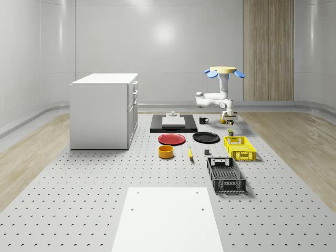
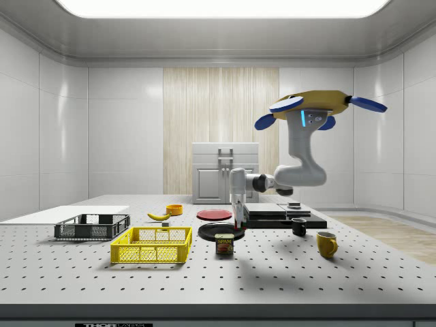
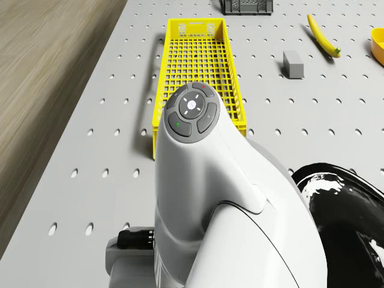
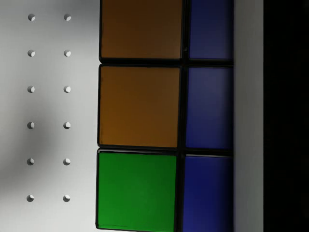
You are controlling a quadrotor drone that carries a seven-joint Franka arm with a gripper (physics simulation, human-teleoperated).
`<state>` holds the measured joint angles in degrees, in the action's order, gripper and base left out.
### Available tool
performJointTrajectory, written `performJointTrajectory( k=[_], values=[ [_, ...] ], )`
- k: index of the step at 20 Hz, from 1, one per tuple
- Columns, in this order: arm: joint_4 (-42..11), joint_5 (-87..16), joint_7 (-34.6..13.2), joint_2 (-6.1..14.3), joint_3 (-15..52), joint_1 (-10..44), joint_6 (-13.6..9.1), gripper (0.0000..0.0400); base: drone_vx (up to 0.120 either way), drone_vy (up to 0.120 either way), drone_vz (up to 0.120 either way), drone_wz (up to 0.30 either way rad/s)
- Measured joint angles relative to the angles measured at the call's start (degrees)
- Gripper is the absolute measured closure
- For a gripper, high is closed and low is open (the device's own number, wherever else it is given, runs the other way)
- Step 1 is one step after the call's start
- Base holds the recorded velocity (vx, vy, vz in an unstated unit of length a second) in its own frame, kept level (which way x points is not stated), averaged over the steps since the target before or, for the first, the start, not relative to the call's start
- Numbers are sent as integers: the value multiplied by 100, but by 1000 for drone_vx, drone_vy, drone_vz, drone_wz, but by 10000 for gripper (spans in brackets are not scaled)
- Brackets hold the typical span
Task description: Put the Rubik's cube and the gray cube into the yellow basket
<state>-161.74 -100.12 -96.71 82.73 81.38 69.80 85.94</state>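
With the drone (image 1: 223, 70) hovering behind the basket (image 1: 240, 147), the gripper (image 2: 237, 216) is raised with the Rubik's cube (image 4: 140, 106) in its fingers, up off the table (image 1: 79, 178); it is already held, so next needs a carry over the basket, then a lowering into it.

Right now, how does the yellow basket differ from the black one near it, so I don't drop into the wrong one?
Colour: the yellow basket is bright yellow, the black basket dark. Place: the yellow basket lies nearer the hovering drone; the black basket sits beyond it, toward the white board. Shared: both are open-topped lattice crates resting flat on the table, and both look empty.
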Motion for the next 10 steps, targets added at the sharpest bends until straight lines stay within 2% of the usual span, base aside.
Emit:
performJointTrajectory(
  k=[10],
  values=[
    [6,74,-24,178,19,28,165,78,120,0,0,0]
  ],
)
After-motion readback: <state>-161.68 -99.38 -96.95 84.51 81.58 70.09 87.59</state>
